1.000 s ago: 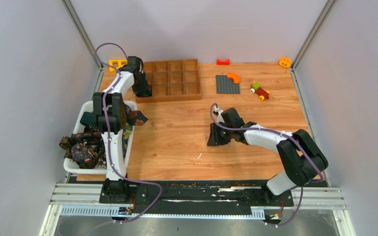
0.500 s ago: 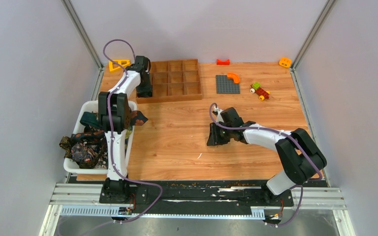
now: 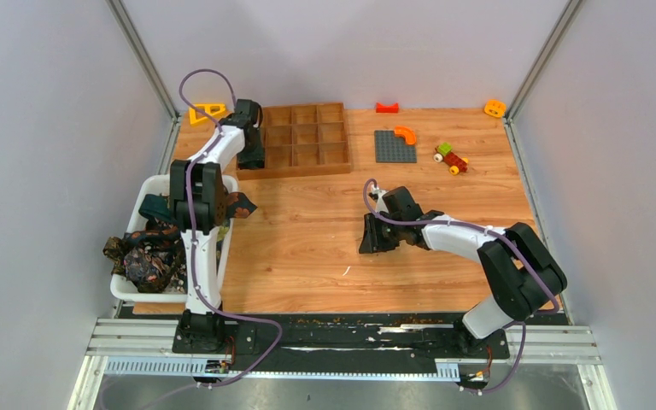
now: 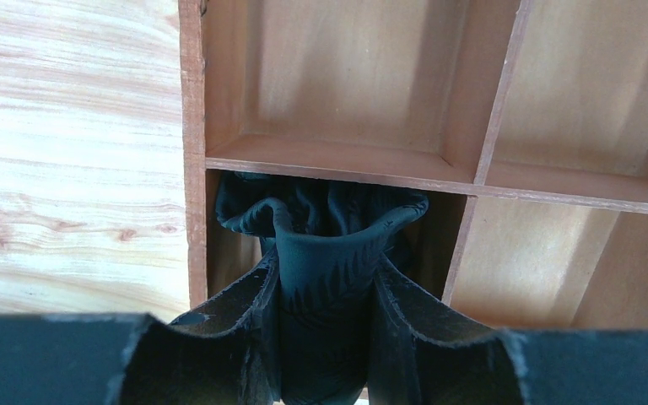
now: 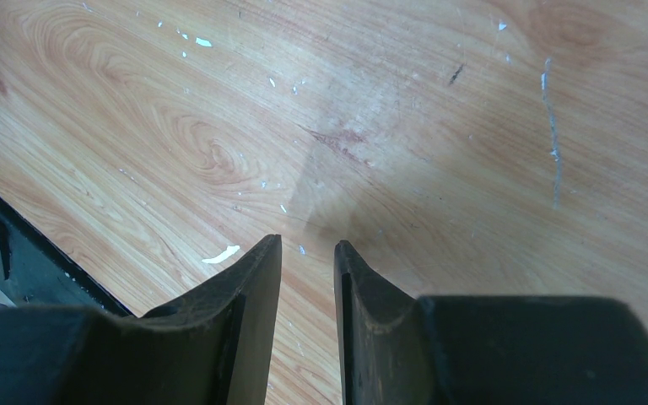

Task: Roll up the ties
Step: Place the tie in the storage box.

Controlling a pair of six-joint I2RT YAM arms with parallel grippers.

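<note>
A rolled dark green-black tie (image 4: 321,211) with a faint leaf pattern is squeezed between the fingers of my left gripper (image 4: 325,257). Its loose top folds spill into the near-left compartment of the wooden grid tray (image 4: 337,160). From above, the left gripper (image 3: 251,154) hangs at the tray's (image 3: 307,137) left edge. More ties (image 3: 147,256), brown patterned and teal, lie heaped in the white basket (image 3: 128,290), and one end (image 3: 241,205) drapes over its rim. My right gripper (image 3: 374,237) rests low over bare wood, its jaws a little apart with nothing between them (image 5: 306,245).
A grey baseplate (image 3: 394,146) with an orange curved piece, a small toy brick car (image 3: 451,158), a red block (image 3: 387,108) and orange pieces (image 3: 494,108) lie at the back. A yellow triangle (image 3: 207,110) sits behind the left arm.
The left arm has shifted slightly right and towards the tray's near-left compartment with the rolled tie, its fingers tightening a little. The right arm has not moved.
</note>
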